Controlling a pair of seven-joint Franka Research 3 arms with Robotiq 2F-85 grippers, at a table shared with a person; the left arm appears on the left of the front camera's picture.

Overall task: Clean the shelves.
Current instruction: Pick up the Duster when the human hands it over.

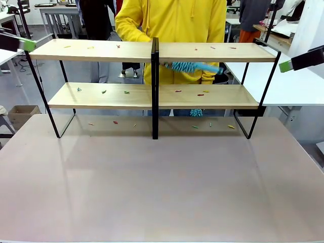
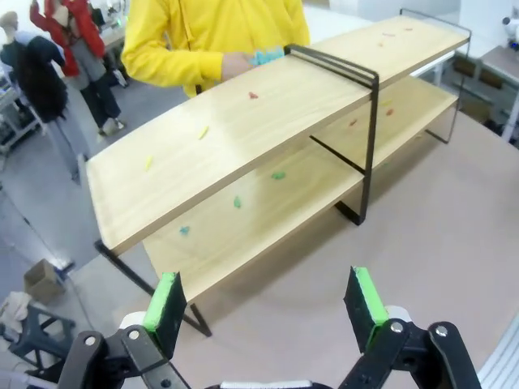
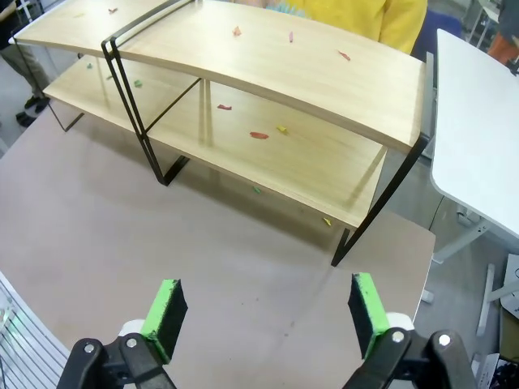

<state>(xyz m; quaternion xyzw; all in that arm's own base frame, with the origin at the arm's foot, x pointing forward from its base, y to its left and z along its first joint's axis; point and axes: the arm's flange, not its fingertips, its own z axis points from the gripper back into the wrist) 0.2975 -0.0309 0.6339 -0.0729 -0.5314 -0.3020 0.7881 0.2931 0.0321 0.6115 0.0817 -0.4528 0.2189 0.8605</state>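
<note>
Shelves: two long light-wood boards in a thin black metal frame [image 1: 101,50], standing across the far part of the pale table [image 1: 162,182].
Left hand [image 2: 266,306]: released, green pads wide apart, empty, near the shelves' left end.
Right hand [image 3: 263,312]: also released and empty, off the right end.
Litter: small coloured scraps [image 1: 104,91] on both boards and on the table beneath.
Person: a person in a yellow hoodie [image 1: 172,20] behind the shelves holds a fluffy blue duster [image 1: 195,67] between the boards.
Risk: a careless reach could knock the light frame or meet the duster, and brushing may only drop scraps lower.
In the way: the central black post [image 1: 155,86] splits each board.
Around: white side table [image 1: 293,86]; cardboard box [image 1: 23,112] on the floor.
</note>
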